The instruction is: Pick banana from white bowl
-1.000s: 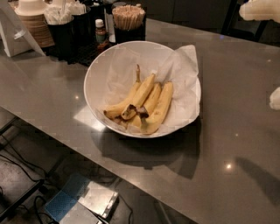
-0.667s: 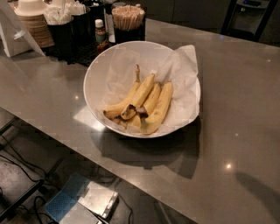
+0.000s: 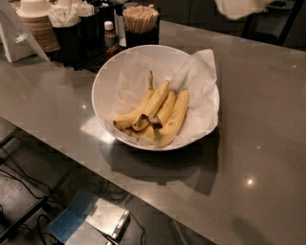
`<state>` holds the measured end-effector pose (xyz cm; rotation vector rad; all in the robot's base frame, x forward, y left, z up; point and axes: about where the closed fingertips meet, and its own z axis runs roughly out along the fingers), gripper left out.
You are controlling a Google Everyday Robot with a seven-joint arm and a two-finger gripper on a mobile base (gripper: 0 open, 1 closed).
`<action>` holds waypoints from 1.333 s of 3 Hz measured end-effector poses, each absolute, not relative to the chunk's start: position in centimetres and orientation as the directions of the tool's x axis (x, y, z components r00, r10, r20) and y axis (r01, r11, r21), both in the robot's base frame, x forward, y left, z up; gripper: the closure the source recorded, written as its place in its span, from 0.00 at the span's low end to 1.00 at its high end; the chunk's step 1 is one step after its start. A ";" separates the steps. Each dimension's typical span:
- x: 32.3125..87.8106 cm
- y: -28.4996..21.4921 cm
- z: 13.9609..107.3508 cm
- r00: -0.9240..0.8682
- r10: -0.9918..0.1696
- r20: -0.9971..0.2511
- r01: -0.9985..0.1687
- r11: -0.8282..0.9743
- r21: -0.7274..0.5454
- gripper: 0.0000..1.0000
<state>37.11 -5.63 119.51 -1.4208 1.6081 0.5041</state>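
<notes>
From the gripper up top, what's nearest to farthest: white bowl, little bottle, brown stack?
In the camera view the gripper hangs at the top edge, right of centre.
1. white bowl: below it, mid-counter.
2. little bottle: back, left of the bowl.
3. brown stack: far left corner.

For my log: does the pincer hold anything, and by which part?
Nothing seen held. The broad, evenly yellow banana lies in the paper-lined white bowl; the pincer is at the top edge, away.
</notes>
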 end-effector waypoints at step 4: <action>36.1 -2.3 119.6 0.040 -0.618 -0.785 -0.902 0.315 -0.295 0.00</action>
